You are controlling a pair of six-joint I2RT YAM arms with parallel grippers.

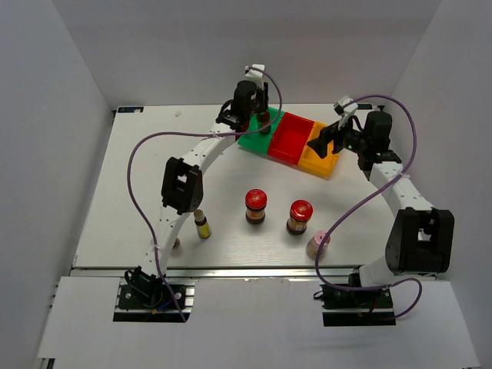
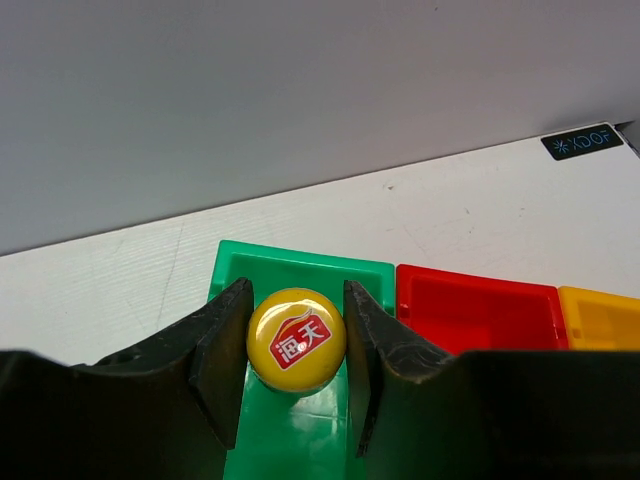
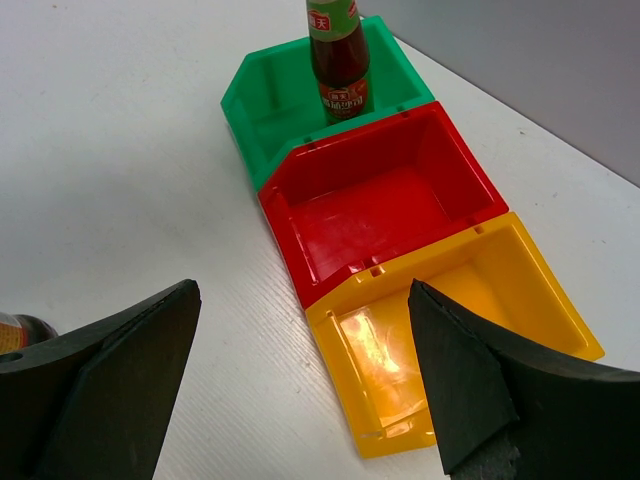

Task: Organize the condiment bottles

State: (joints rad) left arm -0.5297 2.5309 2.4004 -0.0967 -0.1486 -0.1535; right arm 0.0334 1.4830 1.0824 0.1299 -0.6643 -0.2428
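slim dark bottle (image 3: 338, 60), red-logoed yellow cap (image 2: 297, 340), in opening left gripper (image 2: 296, 315); right gripper (image 3: 302, 300) agape

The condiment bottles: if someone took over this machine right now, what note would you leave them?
Left gripper: opening around a yellow-capped bottle, upright in the green bin; not fully released.
Right gripper: open, holding nothing, near the yellow bin.
Done: no bottle fully let go in a bin yet; red bin and yellow bin hold nothing.
Left: second yellow-capped bottle, left red-lidded jar, right red-lidded jar, pink-capped bottle, all standing on the table.
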